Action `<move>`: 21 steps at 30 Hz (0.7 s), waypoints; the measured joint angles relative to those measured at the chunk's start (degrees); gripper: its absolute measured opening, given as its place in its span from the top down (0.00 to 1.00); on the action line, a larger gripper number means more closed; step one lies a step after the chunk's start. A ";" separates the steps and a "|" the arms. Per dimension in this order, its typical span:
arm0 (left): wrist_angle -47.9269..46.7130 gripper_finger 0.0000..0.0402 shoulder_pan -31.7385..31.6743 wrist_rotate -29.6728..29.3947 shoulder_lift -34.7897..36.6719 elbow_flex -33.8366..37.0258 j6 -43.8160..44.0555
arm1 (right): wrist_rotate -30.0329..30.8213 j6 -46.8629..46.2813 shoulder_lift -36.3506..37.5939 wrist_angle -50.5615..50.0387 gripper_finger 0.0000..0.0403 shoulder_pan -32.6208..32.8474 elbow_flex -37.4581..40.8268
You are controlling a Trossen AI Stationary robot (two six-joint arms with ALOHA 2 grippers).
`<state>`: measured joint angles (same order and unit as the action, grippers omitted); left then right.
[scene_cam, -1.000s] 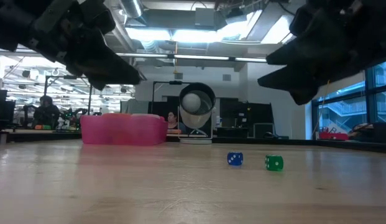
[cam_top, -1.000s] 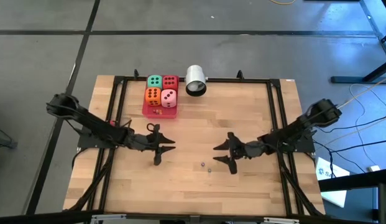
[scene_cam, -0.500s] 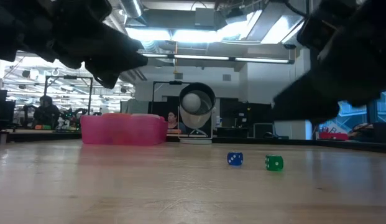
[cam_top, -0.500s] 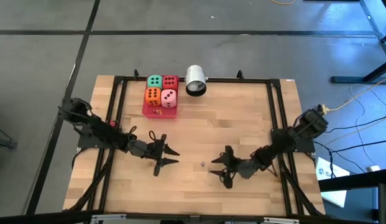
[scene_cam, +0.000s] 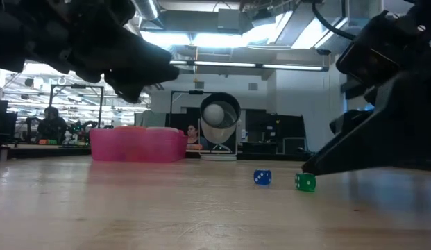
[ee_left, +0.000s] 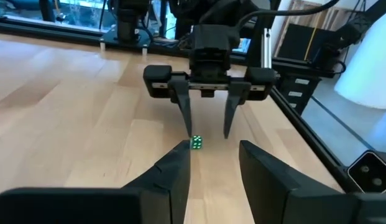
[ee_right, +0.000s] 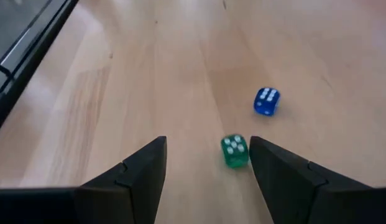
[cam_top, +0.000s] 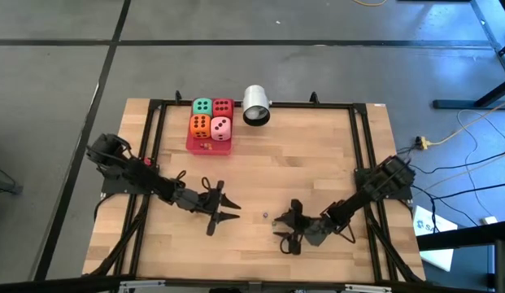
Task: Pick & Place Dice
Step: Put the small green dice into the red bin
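Jaws wide on right gripper (ee_right: pixel 205 163), straddling small green die (ee_right: pixel 234 151) to grab it; left gripper (cam_top: pixel 222 210) waits, jaws parted.

Pink tray (cam_top: pixel 200 146) sits at the far left part of the wooden table (cam_top: pixel 317 155), with a white cylinder (cam_top: pixel 255 106) lying on its side just beside it at the far edge, open end toward the low camera and a pale ball (scene_cam: pixel 213 112) visible inside. Two tiny dice rest on the bare wood near the front middle, a blue one (ee_right: pixel 266 101) and a green one (ee_right: pixel 234 150), close together but not touching. A black metal frame (cam_top: pixel 362 138) runs along the table's edges, cables (cam_top: pixel 472 122) trail on the grey floor to the right, and a seated person (scene_cam: pixel 51 125) shows far back in the room.
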<state>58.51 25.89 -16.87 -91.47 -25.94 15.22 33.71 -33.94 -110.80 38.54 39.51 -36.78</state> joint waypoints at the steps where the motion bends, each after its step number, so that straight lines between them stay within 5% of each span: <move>1: 0.01 0.68 0.00 -0.04 -0.36 -0.14 0.00 | -0.10 -0.10 -0.16 -0.05 0.43 0.01 -0.02; 21: 0.03 0.68 0.00 -0.10 -0.89 -0.43 -0.91 | 0.34 0.80 -0.18 -2.92 0.52 -1.53 0.00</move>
<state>58.54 25.89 -16.97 -92.36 -26.37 14.31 34.04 -33.14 -110.98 35.61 37.97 -36.77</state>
